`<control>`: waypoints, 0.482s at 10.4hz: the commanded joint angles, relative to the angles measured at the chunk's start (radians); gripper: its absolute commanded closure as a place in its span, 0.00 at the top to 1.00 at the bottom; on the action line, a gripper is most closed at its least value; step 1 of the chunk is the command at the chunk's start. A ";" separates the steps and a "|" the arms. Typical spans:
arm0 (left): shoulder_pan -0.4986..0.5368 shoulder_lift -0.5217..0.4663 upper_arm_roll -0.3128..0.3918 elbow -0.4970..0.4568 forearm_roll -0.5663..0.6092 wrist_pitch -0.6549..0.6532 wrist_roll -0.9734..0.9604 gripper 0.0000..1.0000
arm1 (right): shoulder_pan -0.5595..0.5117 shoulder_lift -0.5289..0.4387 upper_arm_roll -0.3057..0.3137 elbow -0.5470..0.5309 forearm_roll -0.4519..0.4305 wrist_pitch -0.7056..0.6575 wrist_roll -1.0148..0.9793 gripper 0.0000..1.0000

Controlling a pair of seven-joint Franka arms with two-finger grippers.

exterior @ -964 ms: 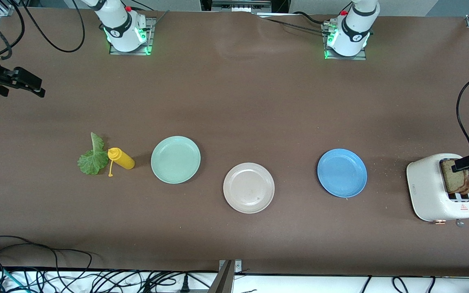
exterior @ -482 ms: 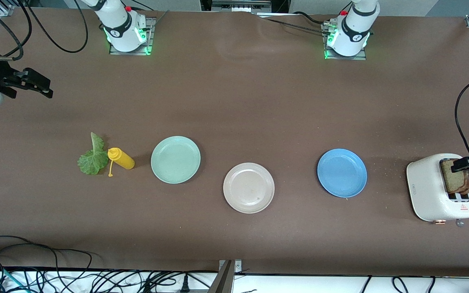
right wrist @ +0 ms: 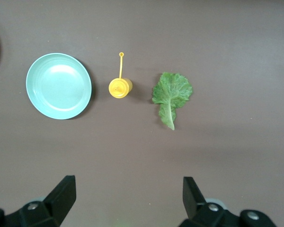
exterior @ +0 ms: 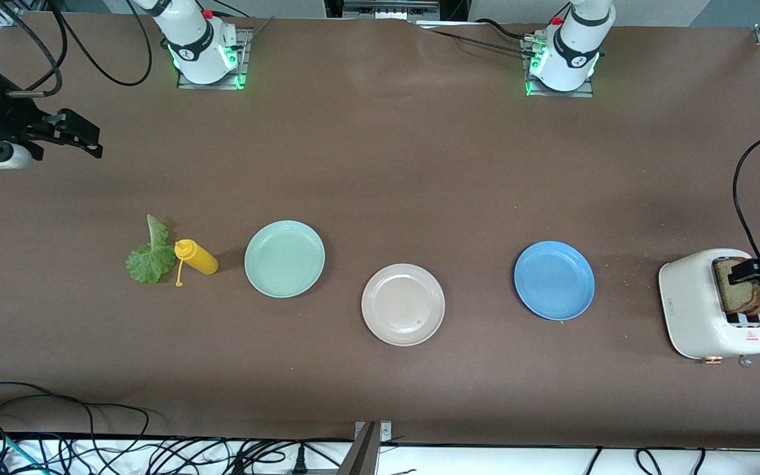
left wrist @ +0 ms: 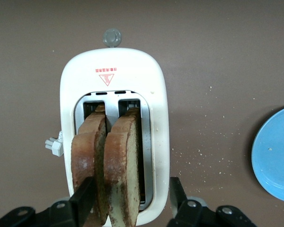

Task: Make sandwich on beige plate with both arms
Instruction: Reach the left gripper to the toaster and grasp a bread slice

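Observation:
Two brown bread slices [exterior: 746,293] stand upright in the white toaster [exterior: 690,303] at the left arm's end of the table. In the left wrist view the slices [left wrist: 123,161] stand side by side in the slots. My left gripper [left wrist: 130,198] is open over the toaster, with one finger beside the outer slice and the other outside the toaster's wall. The beige plate [exterior: 403,305] is bare at mid-table. The lettuce leaf [exterior: 149,257] lies flat toward the right arm's end. My right gripper [exterior: 86,135] is open and empty over bare table; the right wrist view shows the lettuce [right wrist: 172,92].
A yellow squeeze bottle [exterior: 196,257] lies beside the lettuce. A mint-green plate [exterior: 284,258] sits between the bottle and the beige plate. A blue plate [exterior: 554,280] sits between the beige plate and the toaster. Crumbs lie around the toaster.
My right gripper has moved in from the table's end toward the middle. My left gripper has come down a little around the bread in the toaster.

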 commanded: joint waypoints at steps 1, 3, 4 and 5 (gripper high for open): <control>0.003 0.018 -0.005 0.029 0.022 0.001 0.013 0.64 | -0.064 0.000 0.047 0.008 0.004 0.001 0.002 1.00; 0.003 0.019 -0.005 0.027 0.022 0.001 0.013 0.50 | -0.067 -0.002 0.050 0.008 0.004 0.000 0.002 1.00; 0.003 0.019 -0.005 0.027 0.022 0.001 0.013 0.43 | -0.066 -0.003 0.049 0.008 0.005 0.000 0.002 1.00; 0.003 0.022 -0.005 0.029 0.022 0.001 0.013 0.37 | -0.064 -0.003 0.050 0.008 0.004 0.001 0.003 1.00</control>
